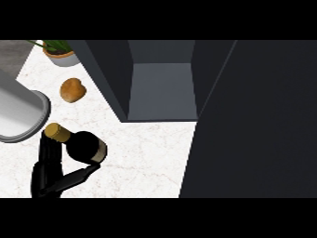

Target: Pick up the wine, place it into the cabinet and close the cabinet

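The wine bottle (84,147) is black with a gold cap and a tan label band. It stands upright at the lower left, on the counter (140,158), left of and short of the cabinet's opening. My left hand (45,173) is open around it; black fingers reach along its left and near sides. A grey-white cylinder standing on the counter fills the left edge. The dark cabinet (162,88) stands open at top centre, with a bare grey shelf inside. Its door (270,121) is swung wide and fills the right side. My right hand does not show.
A brown bread roll (72,89) lies on the white marble counter left of the cabinet. A potted plant (60,52) stands at the back left corner. The cabinet's left wall (109,79) lies between the roll and the shelf.
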### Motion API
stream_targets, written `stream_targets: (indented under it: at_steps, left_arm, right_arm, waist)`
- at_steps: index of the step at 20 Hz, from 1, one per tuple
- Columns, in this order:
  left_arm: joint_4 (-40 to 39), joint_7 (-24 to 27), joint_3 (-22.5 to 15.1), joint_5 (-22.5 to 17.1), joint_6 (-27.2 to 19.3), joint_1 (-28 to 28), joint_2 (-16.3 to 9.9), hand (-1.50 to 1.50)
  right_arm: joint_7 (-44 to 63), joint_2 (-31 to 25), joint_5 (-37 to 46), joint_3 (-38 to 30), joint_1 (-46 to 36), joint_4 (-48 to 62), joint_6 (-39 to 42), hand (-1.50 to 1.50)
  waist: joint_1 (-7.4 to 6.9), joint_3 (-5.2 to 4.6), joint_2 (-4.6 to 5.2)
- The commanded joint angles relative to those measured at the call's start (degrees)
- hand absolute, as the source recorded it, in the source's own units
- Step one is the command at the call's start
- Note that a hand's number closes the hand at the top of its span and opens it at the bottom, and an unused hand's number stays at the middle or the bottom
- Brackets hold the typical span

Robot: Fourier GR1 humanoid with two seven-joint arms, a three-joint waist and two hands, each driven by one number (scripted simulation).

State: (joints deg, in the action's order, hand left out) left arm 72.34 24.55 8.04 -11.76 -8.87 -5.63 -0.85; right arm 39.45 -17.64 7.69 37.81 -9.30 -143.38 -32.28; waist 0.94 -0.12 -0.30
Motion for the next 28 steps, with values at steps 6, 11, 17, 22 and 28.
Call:
stream_targets:
  at_steps: [6, 11, 17, 22, 28]
  left_arm:
    - [-11.5, 5.1, 1.2, -1.6, 4.1, 5.6, 0.5, -1.50]
    - [-12.5, 7.5, -0.2, -1.7, 3.4, 6.4, 0.8, -1.50]
    - [-16.5, 11.6, 3.6, -4.8, 7.0, 8.5, 0.3, 1.50]
    - [-21.8, 14.7, 4.7, -5.0, 6.8, 12.8, -0.6, 1.50]
    - [-19.4, 17.7, 2.6, -1.7, 3.3, 11.3, -0.9, 1.50]
  right_arm:
    - [4.9, -3.4, 8.5, 1.6, 0.7, -10.5, -0.9, -1.50]
    - [4.3, -3.5, 10.3, 4.3, 2.0, -9.9, -2.1, -1.50]
    - [1.5, -4.6, 7.8, 2.2, 1.5, -8.8, -2.2, -1.50]
    - [1.0, -6.1, 7.9, 3.1, 3.1, -9.4, -2.2, -1.50]
    - [-3.1, -5.9, 8.3, 5.4, 5.4, -7.5, -3.7, -1.50]
  waist:
    - [0.36, -0.02, -0.02]
    - [0.12, 0.04, -0.06]
    - [-0.21, 0.07, 0.01]
    - [-0.08, 0.05, 0.09]
    - [-0.34, 0.09, 0.03]
